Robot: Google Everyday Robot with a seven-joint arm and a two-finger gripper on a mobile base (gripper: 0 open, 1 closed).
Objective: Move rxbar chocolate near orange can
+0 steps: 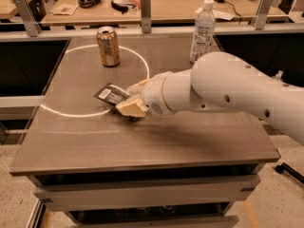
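Observation:
The rxbar chocolate (110, 94), a flat black wrapper with a white label patch, is held at its right end, tilted, just above the table's middle left. My gripper (131, 100) is shut on it; the cream fingers (130, 109) pinch its edge, and the white arm reaches in from the right. The orange can (108, 46) stands upright at the far left of the table, well beyond the bar, inside a white painted circle.
A clear water bottle (202, 31) with a white cap stands at the far right of the brown table (142, 141). A rail with metal posts (146, 6) runs behind the table. A cluttered desk lies behind that.

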